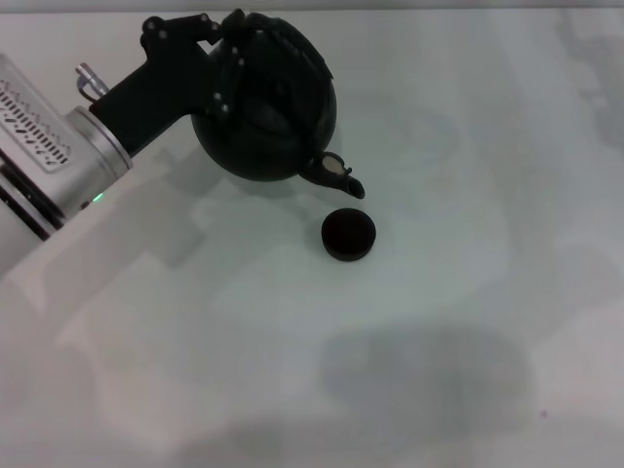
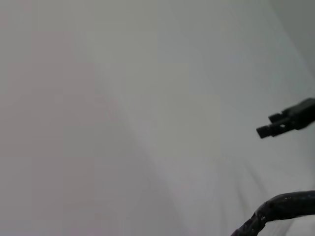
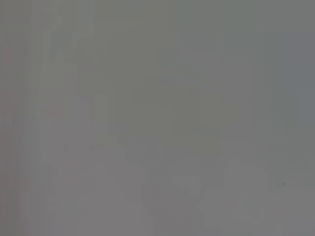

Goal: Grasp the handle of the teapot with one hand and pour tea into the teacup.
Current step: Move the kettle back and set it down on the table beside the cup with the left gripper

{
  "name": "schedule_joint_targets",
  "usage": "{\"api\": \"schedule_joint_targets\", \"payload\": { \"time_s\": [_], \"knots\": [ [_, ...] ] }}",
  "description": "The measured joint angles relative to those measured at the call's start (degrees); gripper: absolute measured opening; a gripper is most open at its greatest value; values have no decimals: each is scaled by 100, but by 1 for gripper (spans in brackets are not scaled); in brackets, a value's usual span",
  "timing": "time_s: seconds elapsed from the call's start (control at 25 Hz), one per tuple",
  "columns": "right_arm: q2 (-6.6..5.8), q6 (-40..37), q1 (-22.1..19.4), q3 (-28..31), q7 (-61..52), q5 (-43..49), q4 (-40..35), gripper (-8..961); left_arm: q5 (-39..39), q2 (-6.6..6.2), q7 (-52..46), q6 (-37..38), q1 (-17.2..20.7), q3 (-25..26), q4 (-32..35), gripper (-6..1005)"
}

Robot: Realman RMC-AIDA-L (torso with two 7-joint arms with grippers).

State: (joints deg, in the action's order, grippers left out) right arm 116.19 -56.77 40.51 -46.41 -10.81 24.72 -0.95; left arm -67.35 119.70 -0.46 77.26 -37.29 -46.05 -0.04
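In the head view, the left end effector (image 1: 226,60) reached in from the robot's left, its black body on a silver arm, and was clamped on the handle (image 1: 255,39) of the teapot (image 1: 268,112). The fingers were closed about that dark arched bail at the top of the pot, though black on black made the exact grip line hard to make out. The teapot was tipped, its short spout (image 1: 336,176) pointing down and toward the teacup (image 1: 348,235). The spout's tip hung just above and beside the cup's far rim, near it but seemingly not touching. The teacup stood upright on the pale bench (image 1: 439,322), small and round, nearer the robot than the pot. Whether any tea was running from the spout could not be told.

The left wrist view showed mostly bare bench surface, with a curved stretch of the wrapped handle (image 2: 280,209) at one edge and a small black finger tip (image 2: 288,123) of that arm's end effector beyond it.

The right end effector did not show in any view; the right wrist view held only a plain grey surface.
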Motion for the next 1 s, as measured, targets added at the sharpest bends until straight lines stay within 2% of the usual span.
{"api": "schedule_joint_targets", "payload": {
  "time_s": [0.32,0.72,0.84,1.0],
  "knots": [
    [0,0,0,-13,0,8,7,845,449,8,-26,281,208,9,-77,98],
    [0,0,0,-27,0,38,-3,845,1504,22,-228,679,351,57,-464,98],
    [0,0,-5,-27,0,19,6,845,1712,26,-417,766,352,461,-703,98],
    [0,0,-47,-8,0,12,10,845,1698,26,-529,782,350,1544,-1159,98]
  ]
}}
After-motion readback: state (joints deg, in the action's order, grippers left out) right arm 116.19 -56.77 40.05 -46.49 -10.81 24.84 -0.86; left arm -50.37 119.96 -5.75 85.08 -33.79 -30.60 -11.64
